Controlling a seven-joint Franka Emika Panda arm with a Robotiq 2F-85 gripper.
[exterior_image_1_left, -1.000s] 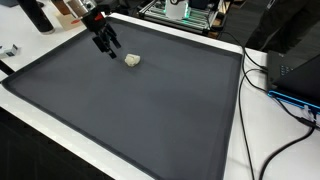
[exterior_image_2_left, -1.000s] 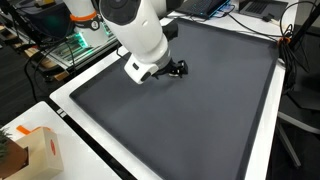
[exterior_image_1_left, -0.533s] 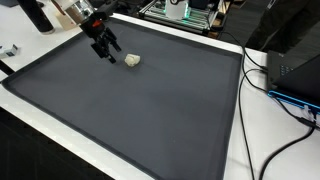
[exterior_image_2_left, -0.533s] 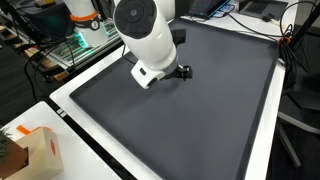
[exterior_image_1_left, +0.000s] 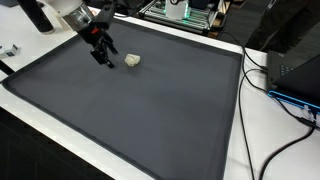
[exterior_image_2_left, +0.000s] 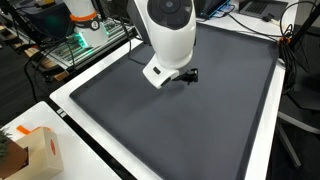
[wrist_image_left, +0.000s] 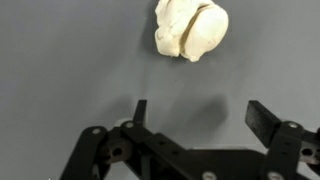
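Hovering jaws: spread wide, empty, well above the dark mat (exterior_image_1_left: 150, 110).
Crumpled white lump (wrist_image_left: 192, 30): lying on the mat just ahead of the fingertips, not touching, roughly in line with the gap.
Approach: advance and descend until both fingers flank the lump.
Closing: probably best gentle, since it looks soft.
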